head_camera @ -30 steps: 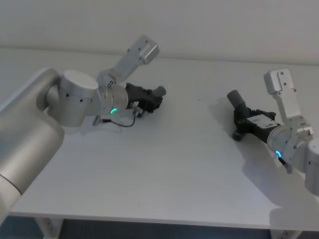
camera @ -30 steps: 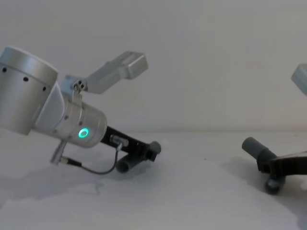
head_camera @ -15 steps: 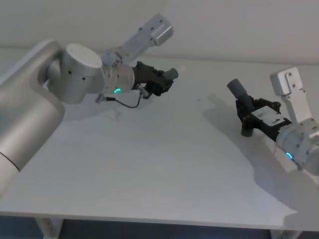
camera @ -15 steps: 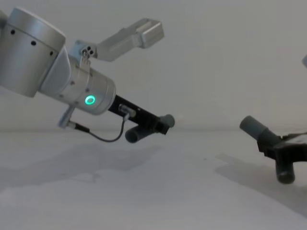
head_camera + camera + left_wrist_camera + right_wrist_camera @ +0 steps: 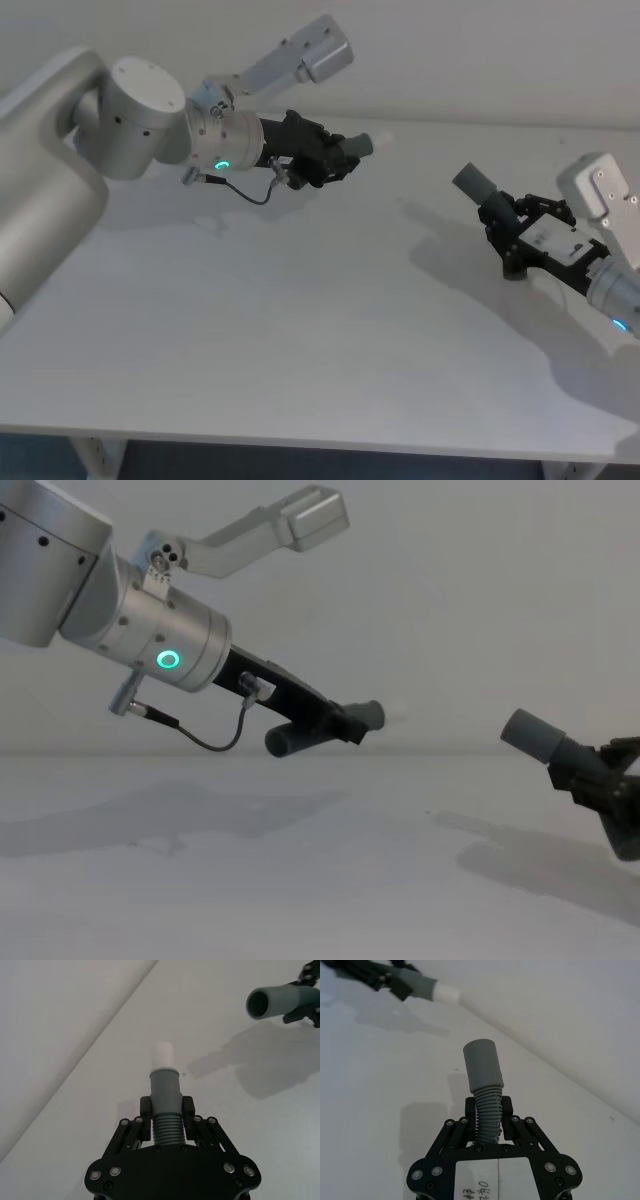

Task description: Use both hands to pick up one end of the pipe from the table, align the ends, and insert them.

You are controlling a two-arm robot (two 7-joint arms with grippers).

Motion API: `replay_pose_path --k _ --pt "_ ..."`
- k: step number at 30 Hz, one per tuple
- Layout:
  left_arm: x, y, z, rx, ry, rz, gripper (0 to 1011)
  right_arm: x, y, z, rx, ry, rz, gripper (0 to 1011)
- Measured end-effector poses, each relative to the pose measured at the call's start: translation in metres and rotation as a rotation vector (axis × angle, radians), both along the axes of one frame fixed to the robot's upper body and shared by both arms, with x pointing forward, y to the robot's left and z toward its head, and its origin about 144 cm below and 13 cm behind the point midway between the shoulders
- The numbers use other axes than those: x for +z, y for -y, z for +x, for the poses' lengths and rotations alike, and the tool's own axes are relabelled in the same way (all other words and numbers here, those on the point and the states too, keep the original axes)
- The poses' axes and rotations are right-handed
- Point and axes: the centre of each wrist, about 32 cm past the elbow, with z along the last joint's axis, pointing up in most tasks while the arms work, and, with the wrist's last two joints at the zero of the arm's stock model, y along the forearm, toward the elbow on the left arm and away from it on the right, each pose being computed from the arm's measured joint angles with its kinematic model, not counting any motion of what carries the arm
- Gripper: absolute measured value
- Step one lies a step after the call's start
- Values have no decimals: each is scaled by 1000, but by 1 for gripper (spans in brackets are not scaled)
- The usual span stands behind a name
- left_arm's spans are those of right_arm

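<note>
My left gripper (image 5: 333, 157) is shut on one dark grey pipe piece (image 5: 355, 147), held in the air over the white table (image 5: 300, 330). That piece's pale narrow end (image 5: 163, 1055) points toward the right arm. My right gripper (image 5: 508, 228) is shut on the other pipe piece (image 5: 476, 184), also off the table, with its open round end (image 5: 260, 1004) tilted up toward the left arm. A wide gap separates the two ends. From the chest, the left piece (image 5: 368, 715) sits higher than the right piece (image 5: 535, 736). A ribbed section of pipe (image 5: 487, 1105) sits between the right fingers.
A thin cable (image 5: 215, 745) loops under the left wrist, beside its green ring (image 5: 168, 661). The pale grey wall (image 5: 450, 50) rises behind the table. The table's front edge (image 5: 300, 437) runs along the bottom of the head view.
Both arms have risen, lifting their pipe pieces off the table. The left piece has moved up and toward the right arm; the right piece has tilted toward the left.
</note>
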Motion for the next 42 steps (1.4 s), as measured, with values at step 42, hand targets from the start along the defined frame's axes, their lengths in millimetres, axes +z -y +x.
replay_pose_path --k 42 --pt "9 -12 33 -487 -8 9 354 11 57 -7 324 156 -215 281"
